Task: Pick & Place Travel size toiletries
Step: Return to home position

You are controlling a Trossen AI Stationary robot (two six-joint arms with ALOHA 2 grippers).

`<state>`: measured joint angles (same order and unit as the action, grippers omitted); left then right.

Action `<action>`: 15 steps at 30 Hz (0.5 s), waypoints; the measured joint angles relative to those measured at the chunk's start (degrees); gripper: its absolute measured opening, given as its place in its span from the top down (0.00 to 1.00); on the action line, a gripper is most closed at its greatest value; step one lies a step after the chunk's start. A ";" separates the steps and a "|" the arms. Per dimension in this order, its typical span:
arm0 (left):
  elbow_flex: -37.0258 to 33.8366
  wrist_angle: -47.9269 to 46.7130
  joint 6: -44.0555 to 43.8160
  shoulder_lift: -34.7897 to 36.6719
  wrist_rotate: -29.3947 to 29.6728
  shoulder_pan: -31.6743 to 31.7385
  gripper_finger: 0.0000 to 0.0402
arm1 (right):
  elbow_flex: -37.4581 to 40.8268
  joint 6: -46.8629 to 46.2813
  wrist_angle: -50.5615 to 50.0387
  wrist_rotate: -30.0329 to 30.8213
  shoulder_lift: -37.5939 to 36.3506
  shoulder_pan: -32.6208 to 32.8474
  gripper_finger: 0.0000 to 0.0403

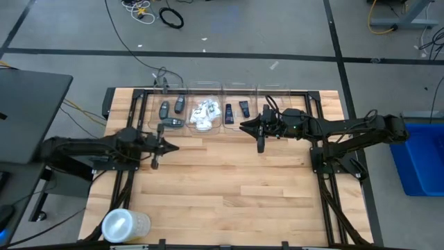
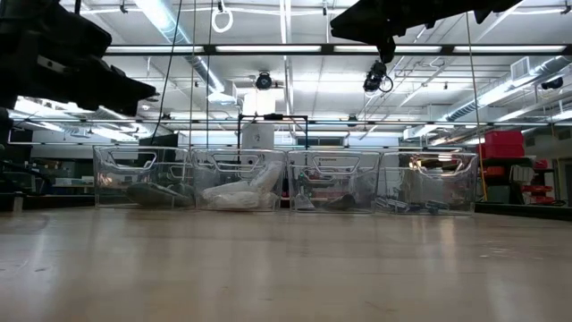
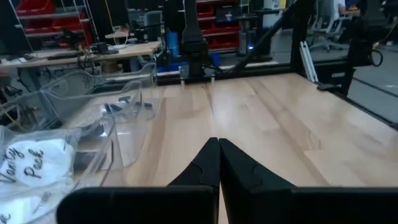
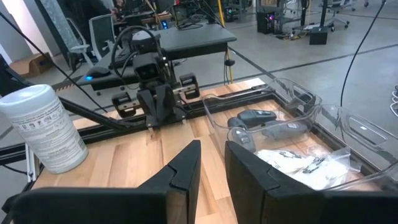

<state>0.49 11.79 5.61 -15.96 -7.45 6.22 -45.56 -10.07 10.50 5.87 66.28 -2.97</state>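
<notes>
High view: four clear bins (image 1: 274, 97) line the far edge of the tabletop (image 1: 229, 187). The far-left bin holds dark grey oval cases (image 1: 164, 109), the middle-left white vanity packs (image 1: 203, 114), the middle-right small black tubes (image 1: 229, 111). The left gripper (image 1: 172, 146) and right gripper (image 1: 244, 126) hover just on the near side of the bins, both empty. A translucent round container (image 1: 125, 224) stands at the near-left corner. Low view: the packs lie in the second bin from the left. Left wrist view: fingers pressed together. Right wrist view: fingers a narrow gap apart
</notes>
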 joint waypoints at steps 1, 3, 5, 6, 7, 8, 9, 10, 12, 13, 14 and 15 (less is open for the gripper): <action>0.00 -1.64 -0.44 1.43 -0.09 0.00 0.99 | 0.00 0.00 0.00 0.00 0.00 0.00 0.80; -0.02 -4.03 -1.57 4.07 -0.62 0.00 0.99 | 0.00 0.01 0.00 0.00 0.00 -0.01 0.80; -0.02 -6.31 -2.19 6.03 -1.60 0.00 0.99 | 0.00 0.01 0.02 0.00 0.00 0.01 0.80; -0.02 -7.77 -2.21 7.00 -1.81 0.00 0.99 | 0.00 0.01 0.00 0.00 0.00 0.01 0.80; -0.02 -8.41 -2.21 7.91 -1.76 0.00 0.99 | 0.00 0.01 0.00 0.00 0.00 0.00 0.80; -0.02 -8.55 -2.19 8.67 -1.56 -0.02 0.99 | 0.00 0.01 0.01 0.00 0.00 0.00 0.80; -0.02 -8.53 -2.19 9.28 -1.41 -0.02 0.99 | 0.00 0.00 0.01 0.01 0.00 0.00 0.80; -0.02 -8.59 -2.15 9.99 -1.27 -0.02 0.99 | 0.00 0.01 0.00 0.01 0.00 -0.01 0.80; -0.02 -8.65 -2.08 11.58 -1.17 -0.02 0.98 | 0.00 0.01 0.00 0.00 0.00 0.00 0.80; -0.02 -8.67 -2.33 12.22 -1.11 -0.02 0.98 | 0.00 0.01 0.00 0.00 0.00 0.01 0.80; -0.02 -8.76 -3.22 12.89 -0.82 -0.02 0.98 | 0.00 0.01 0.00 0.00 0.00 -0.01 0.80; -0.02 -8.80 -3.92 13.69 -0.60 -0.04 0.97 | 0.00 0.01 0.00 0.00 0.00 0.01 0.80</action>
<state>0.47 2.98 1.69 -2.28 -8.04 6.18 -45.56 -10.07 10.50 5.87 66.28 -2.96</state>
